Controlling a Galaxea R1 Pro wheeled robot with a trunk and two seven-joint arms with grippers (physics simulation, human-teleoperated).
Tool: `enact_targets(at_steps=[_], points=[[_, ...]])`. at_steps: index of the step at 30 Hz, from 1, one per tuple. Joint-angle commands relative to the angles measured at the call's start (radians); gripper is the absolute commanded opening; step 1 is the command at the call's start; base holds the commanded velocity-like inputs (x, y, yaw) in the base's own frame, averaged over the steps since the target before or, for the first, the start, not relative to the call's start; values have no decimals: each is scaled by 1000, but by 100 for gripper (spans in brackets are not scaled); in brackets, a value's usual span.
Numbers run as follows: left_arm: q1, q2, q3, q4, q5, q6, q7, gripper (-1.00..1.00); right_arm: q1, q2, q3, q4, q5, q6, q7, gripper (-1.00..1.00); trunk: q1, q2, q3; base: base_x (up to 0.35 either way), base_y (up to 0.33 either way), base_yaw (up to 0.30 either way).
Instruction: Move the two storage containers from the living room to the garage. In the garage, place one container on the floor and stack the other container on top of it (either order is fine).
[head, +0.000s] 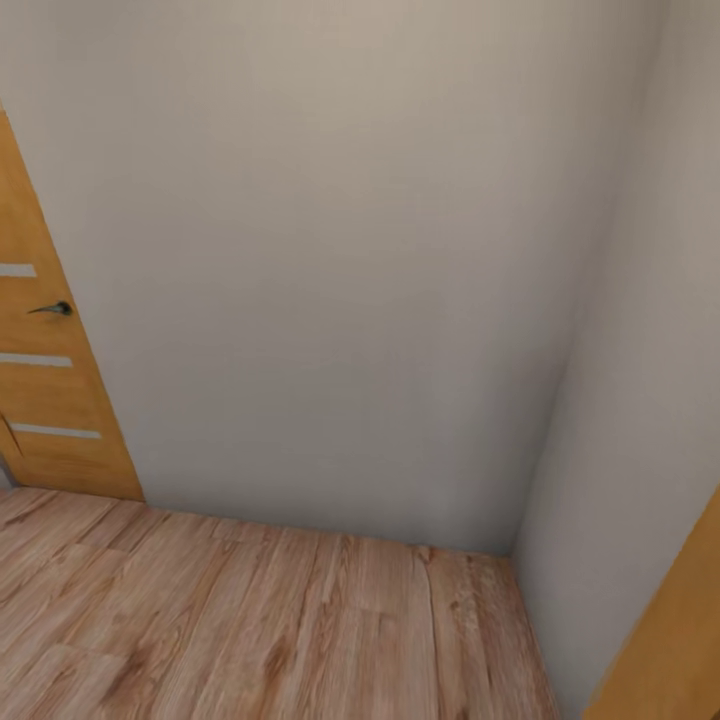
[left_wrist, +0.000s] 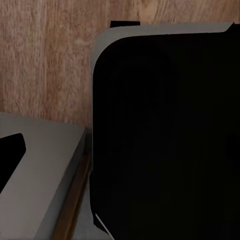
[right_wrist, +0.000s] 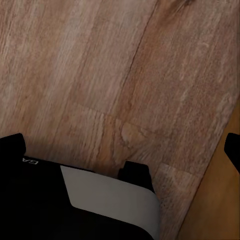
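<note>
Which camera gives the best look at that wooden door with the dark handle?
The head view: the door stands at its left edge, with its handle and pale stripes plain. The wrist views look down at the wood plank floor and the robot's own body.

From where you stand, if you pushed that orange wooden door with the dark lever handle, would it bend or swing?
The orange wooden door looks like a rigid slab, so it probably would not bend. Its dark lever handle suggests a latch, so a plain push may not budge it.
</note>
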Motion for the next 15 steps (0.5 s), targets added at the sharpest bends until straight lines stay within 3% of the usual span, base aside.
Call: enact_targets(at_steps=[1,6,15], points=[[0,0,1,-2,1,-1,2,100,0,1,7,2,-11,-4,5,100,0,0,-1,251,0,0],[0,1,1,-1,1,-1,2,100,0,1,7,2,-10,-5,5,100,0,0,-1,167,0,150],[0,1,1,-2,1,-1,2,100,0,1,7,2,-10,-5,5,100,0,0,-1,17,0,265]])
